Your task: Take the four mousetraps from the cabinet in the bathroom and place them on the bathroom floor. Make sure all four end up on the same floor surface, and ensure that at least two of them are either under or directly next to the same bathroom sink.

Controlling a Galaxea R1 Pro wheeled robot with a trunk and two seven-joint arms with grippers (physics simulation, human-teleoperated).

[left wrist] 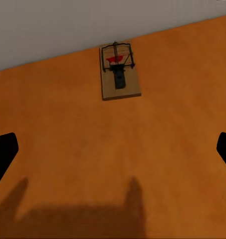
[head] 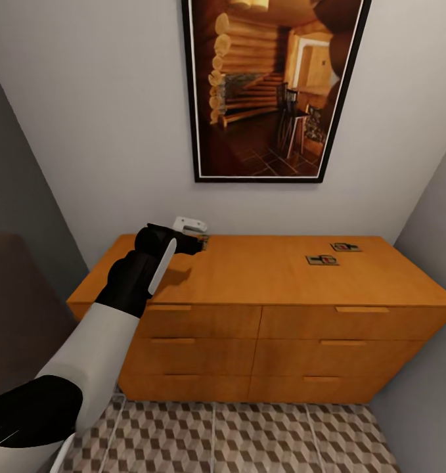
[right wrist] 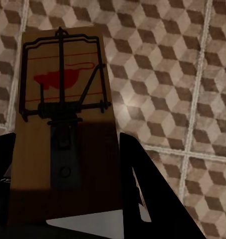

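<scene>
Two mousetraps are seen lying flat on the top of the cabinet [head: 275, 276], toward its end farthest from the left arm: one mousetrap [head: 322, 260] nearer the front edge, a second mousetrap [head: 345, 247] just behind it toward the wall, the two close but apart. A third mousetrap [left wrist: 119, 76] is recorded in the left wrist view, flat on the cabinet top [left wrist: 142, 164] near its back edge by the wall, red mark toward the wall. The left gripper [head: 200, 242] is held over the cabinet top at the other end; its fingers [left wrist: 3, 154] are spread wide, nothing between them, the trap well ahead of them. A fourth mousetrap [right wrist: 63, 134] is gripped by the right gripper [right wrist: 68, 199], dark fingers [right wrist: 142, 199] closed against its board, above the bathroom floor [right wrist: 167, 74]. The patterned tiles [head: 249, 437] are seen in front of the cabinet. A framed picture [head: 272, 89] is hung on the wall above the cabinet.
</scene>
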